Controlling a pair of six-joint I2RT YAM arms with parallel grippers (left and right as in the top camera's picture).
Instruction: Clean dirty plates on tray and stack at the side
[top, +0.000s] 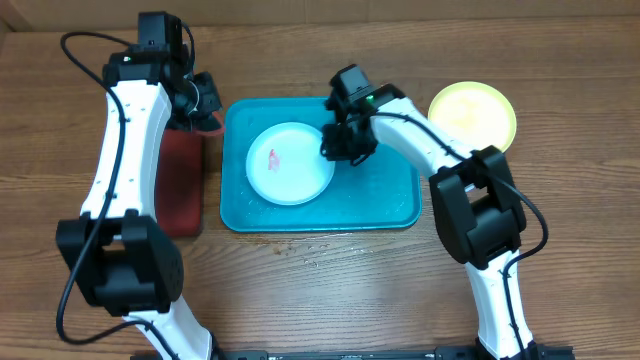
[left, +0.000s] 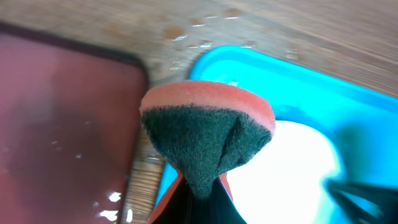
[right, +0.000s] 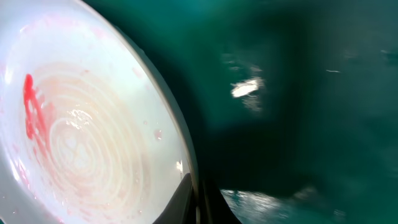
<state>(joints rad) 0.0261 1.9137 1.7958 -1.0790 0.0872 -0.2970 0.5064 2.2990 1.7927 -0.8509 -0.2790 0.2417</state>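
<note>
A white plate (top: 285, 165) with a red smear lies on the teal tray (top: 390, 200). My right gripper (top: 335, 145) is shut on the plate's right rim. In the right wrist view the fingers (right: 199, 199) pinch the rim of the smeared plate (right: 93, 143) over the wet tray (right: 311, 93). My left gripper (top: 205, 105) is shut on a sponge (left: 208, 130), orange with a dark green scrub face. It holds the sponge above the tray's left edge (left: 298, 81), near the white plate (left: 292, 168). A yellow-green plate (top: 473, 113) sits on the table to the right of the tray. The mint-blue plate is out of view.
A dark red tray (top: 180, 185) with a black rim lies left of the teal tray, under my left arm; it looks wet in the left wrist view (left: 62, 124). Water drops lie on the wooden table (top: 320, 243) in front of the teal tray.
</note>
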